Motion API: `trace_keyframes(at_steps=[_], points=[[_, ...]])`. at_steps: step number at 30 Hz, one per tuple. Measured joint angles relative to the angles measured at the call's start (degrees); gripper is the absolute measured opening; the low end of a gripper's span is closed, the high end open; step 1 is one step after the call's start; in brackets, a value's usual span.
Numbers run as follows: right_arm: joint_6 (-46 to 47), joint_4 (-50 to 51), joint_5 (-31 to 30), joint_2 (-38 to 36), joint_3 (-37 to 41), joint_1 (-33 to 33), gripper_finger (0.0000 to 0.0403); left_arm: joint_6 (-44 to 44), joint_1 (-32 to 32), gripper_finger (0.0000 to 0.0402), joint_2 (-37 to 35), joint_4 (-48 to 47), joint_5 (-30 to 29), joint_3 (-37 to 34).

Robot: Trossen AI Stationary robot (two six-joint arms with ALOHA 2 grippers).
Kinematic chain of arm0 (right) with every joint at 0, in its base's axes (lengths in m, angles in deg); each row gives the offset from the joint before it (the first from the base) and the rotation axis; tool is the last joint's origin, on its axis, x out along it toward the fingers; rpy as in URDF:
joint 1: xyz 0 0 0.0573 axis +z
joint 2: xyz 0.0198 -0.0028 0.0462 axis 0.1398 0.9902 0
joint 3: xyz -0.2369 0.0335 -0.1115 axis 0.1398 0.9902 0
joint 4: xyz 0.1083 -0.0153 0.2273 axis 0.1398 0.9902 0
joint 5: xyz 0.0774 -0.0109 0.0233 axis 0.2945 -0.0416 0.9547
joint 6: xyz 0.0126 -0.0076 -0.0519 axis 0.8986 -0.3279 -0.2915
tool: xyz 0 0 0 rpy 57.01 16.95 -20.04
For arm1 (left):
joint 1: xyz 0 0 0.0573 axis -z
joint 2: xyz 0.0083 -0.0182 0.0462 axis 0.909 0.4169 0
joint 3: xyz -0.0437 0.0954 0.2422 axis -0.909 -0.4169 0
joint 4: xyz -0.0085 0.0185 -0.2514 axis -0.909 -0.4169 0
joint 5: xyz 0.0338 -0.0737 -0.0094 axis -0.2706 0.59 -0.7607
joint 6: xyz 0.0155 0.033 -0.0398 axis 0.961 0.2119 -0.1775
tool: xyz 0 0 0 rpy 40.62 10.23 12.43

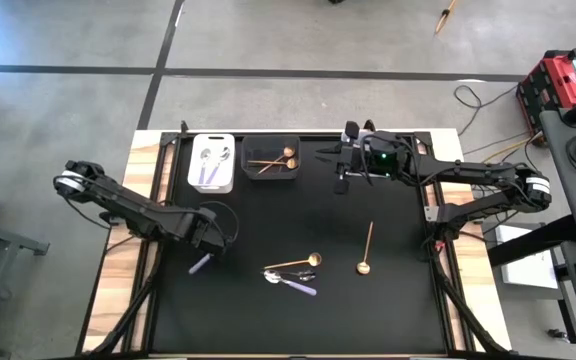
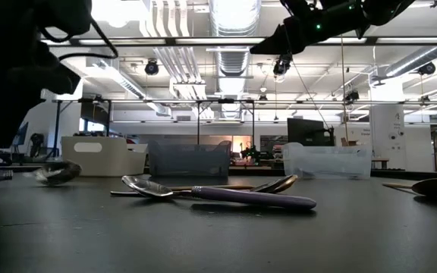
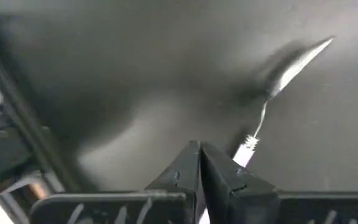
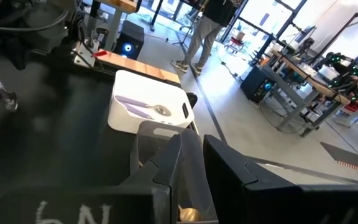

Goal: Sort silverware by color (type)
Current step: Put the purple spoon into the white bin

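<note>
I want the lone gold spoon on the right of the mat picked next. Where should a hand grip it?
Grip the gold spoon at mid-handle, coming straight down from above. It lies flat and alone, bowl toward the front edge, so fingers can straddle the thin, nearly straight handle crosswise. The right hand, hovering over the mat's rear, looks closer.

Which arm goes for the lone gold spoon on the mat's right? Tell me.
Right. The gold spoon lies on its side of the mat; the right gripper hangs open by the dark bin, while the left gripper is low beside a lilac-handled spoon at left.
</note>
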Motion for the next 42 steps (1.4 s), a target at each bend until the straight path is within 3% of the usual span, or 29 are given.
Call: trace_keyframes(at_steps=[6,11,15,19,28,37,42], points=[[-0.07,0.08,-0.02,0.00,0.00,0.00,0.0059,10.53,0.07,0.0001,0.00,13.89,0.61,-2.19],[-0.06,0.08,-0.03,0.00,0.00,0.00,0.0059,12.58,0.02,0.0007,0.00,14.76,-1.94,-2.40],[-0.04,0.08,-0.04,0.00,0.00,0.00,0.0059,16.93,0.50,0.0043,0.00,14.71,-0.32,-2.80],[-0.04,0.08,-0.04,0.00,0.00,0.00,0.0059,25.87,4.87,0.0094,0.00,18.13,-3.73,-2.98],[-0.07,1.28,-0.04,0.00,0.00,0.00,0.0059,19.71,13.72,0.0187,-0.02,18.52,-11.96,-4.79],[-0.13,1.10,-0.03,0.00,0.00,0.00,0.0059,18.81,15.34,0.0172,-0.02,22.91,-15.55,-9.22],[-0.57,1.11,-0.02,0.00,0.00,0.00,0.0059,17.88,15.32,0.0163,-0.02,29.97,-15.72,-13.11]])
